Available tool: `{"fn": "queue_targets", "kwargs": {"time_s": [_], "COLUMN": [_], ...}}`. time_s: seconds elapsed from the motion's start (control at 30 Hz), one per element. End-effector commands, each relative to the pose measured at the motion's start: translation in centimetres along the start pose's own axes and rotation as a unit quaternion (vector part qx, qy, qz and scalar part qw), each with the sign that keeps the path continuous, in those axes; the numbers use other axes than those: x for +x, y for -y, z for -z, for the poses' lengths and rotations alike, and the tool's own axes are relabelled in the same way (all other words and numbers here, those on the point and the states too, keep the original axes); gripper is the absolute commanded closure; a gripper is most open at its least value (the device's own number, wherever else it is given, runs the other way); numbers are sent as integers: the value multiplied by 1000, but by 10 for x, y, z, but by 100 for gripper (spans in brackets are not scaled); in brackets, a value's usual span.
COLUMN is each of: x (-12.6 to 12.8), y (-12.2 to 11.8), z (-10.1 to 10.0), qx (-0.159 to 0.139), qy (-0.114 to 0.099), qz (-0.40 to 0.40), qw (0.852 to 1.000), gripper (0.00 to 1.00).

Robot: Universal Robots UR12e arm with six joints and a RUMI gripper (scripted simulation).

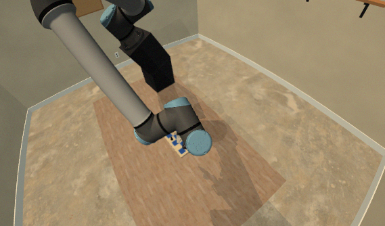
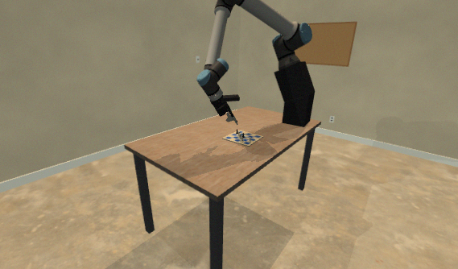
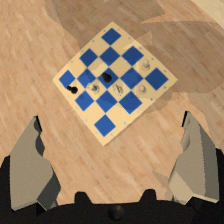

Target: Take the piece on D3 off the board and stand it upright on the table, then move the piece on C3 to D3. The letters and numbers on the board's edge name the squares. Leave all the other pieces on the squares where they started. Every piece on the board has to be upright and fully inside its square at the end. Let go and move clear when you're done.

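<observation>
The blue and cream board [image 1: 183, 155] [image 2: 226, 138] [image 3: 103, 142] lies on the table, turned like a diamond in the wrist view. Its edge marks are too small to read, so I cannot tell which pieces are on D3 and C3. In the wrist view, one black piece [image 3: 107, 78] is near the middle and another black piece [image 3: 73, 90] near the left edge. Pale pieces stand between them [image 3: 94, 88], right of the middle [image 3: 118, 89], and farther right [image 3: 142, 89] [image 3: 146, 65]. My gripper [image 2: 233, 118] [image 3: 111, 114] is open and empty above the board; the arm mostly hides it in the top view.
The wooden table [image 1: 127, 176] [image 2: 183, 141] [image 3: 30, 65] extends around the board. The arm's black pedestal [image 1: 157, 68] [image 2: 298, 97] stands at one end of the table. The forearm and wrist cover part of the board in the top view.
</observation>
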State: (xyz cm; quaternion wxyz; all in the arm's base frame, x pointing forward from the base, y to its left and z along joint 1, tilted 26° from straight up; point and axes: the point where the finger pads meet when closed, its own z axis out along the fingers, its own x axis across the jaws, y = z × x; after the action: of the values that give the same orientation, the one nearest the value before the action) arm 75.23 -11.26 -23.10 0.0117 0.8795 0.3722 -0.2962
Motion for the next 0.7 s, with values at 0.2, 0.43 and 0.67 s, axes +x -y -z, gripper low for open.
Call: {"fn": "queue_targets", "kwargs": {"time_s": [0.2, 0.43, 0.67], "x": [-16, -29, -42], "y": [9, 17, 24], "z": [-12, -21, -28], "qx": [-68, -114, -155], "qy": [-45, -76, -103], "qz": [-40, -71, -98], "qw": [996, 988, 978], "gripper": [0, 0, 0]}}
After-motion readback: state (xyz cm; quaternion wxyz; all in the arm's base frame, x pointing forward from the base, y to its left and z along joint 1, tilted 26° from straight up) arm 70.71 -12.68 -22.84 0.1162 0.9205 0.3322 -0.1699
